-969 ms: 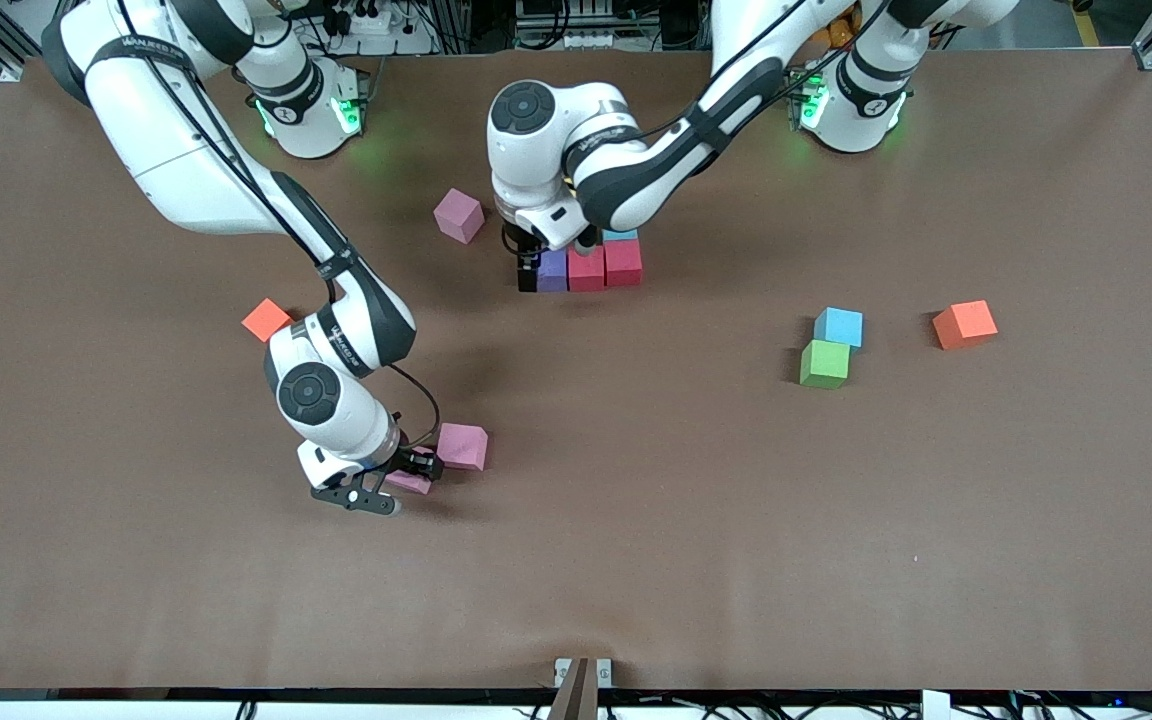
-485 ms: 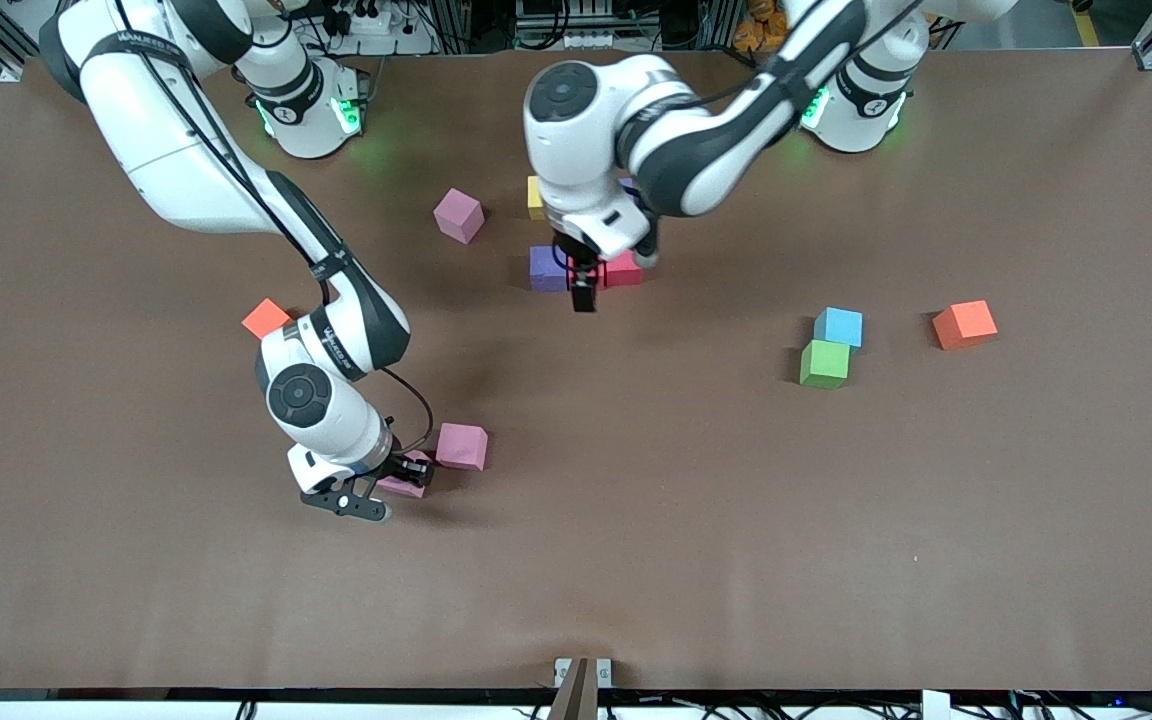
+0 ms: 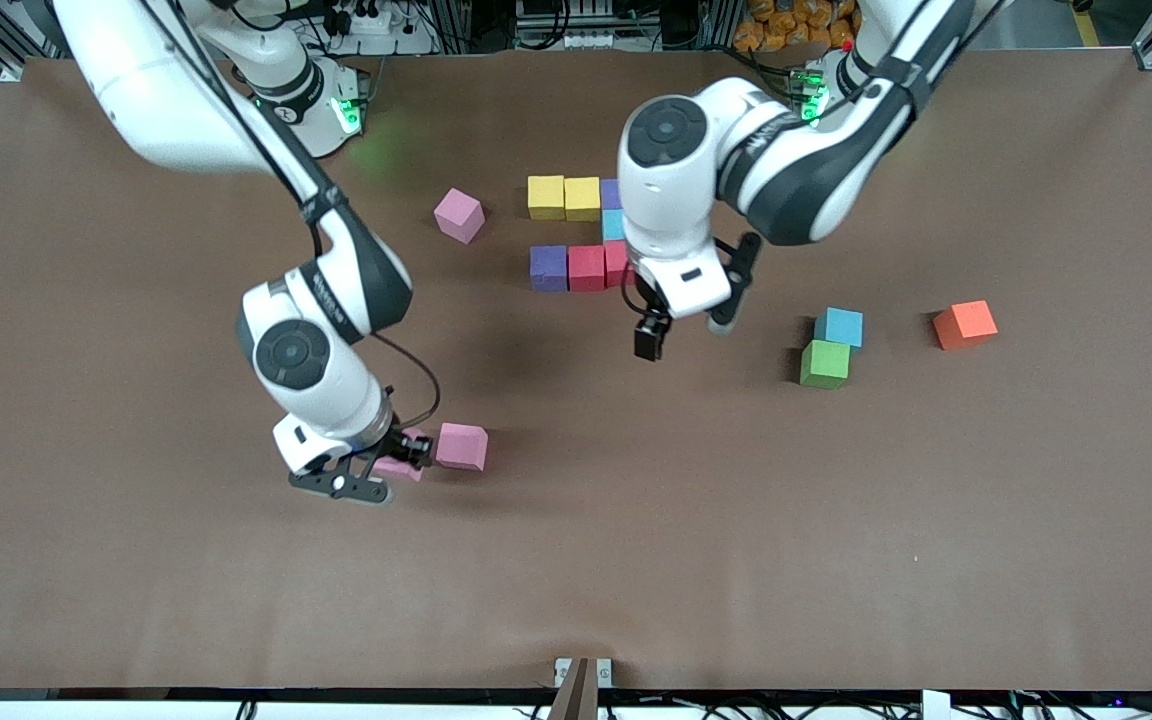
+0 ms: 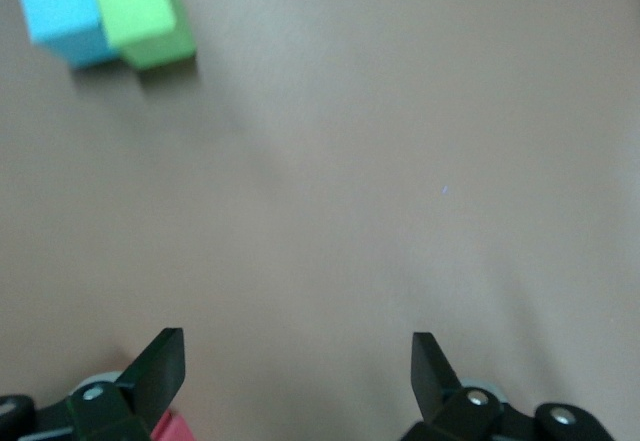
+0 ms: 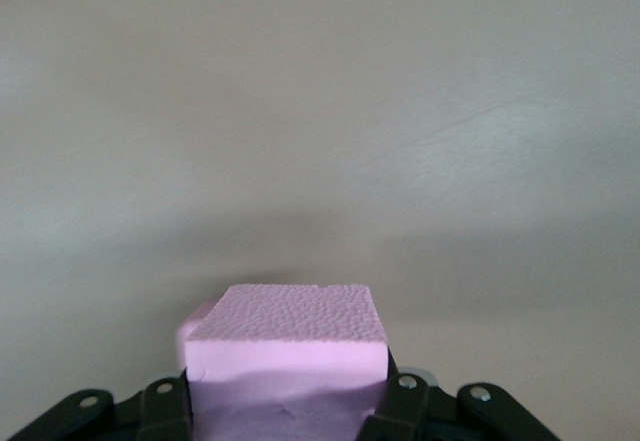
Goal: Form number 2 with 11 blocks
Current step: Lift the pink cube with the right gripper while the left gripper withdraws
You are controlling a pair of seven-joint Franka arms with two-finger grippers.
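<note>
A pink block point(image 5: 290, 346) sits between the jaws of my right gripper point(image 5: 290, 406), which is shut on it well above the table point(image 3: 576, 560); in the front view, gripper point(image 3: 398, 458) and block point(image 3: 391, 469) sit beside a second pink block point(image 3: 462, 446). My left gripper point(image 3: 684, 330) hangs open and empty over bare table, between the started number 2 and a light blue block point(image 3: 839, 326) touching a green block point(image 3: 824, 363). The number 2 shows two yellow blocks point(image 3: 563, 197), a purple one point(image 3: 611, 190), a light blue one point(image 3: 614, 224), then purple point(image 3: 548, 268) and red point(image 3: 586, 268) in a row. The left wrist view shows the left gripper point(image 4: 298, 361), the light blue block point(image 4: 60, 6) and the green block point(image 4: 140, 16).
A third pink block point(image 3: 459, 215) lies loose toward the right arm's end, beside the yellow blocks. An orange block point(image 3: 964, 324) lies toward the left arm's end, past the light blue and green pair. The left arm's wrist covers part of the red row.
My right gripper has shut on the pink block and risen clearly. My left gripper has left the row of blocks and swung out toward the light blue and green pair, uncovering the yellow blocks.
</note>
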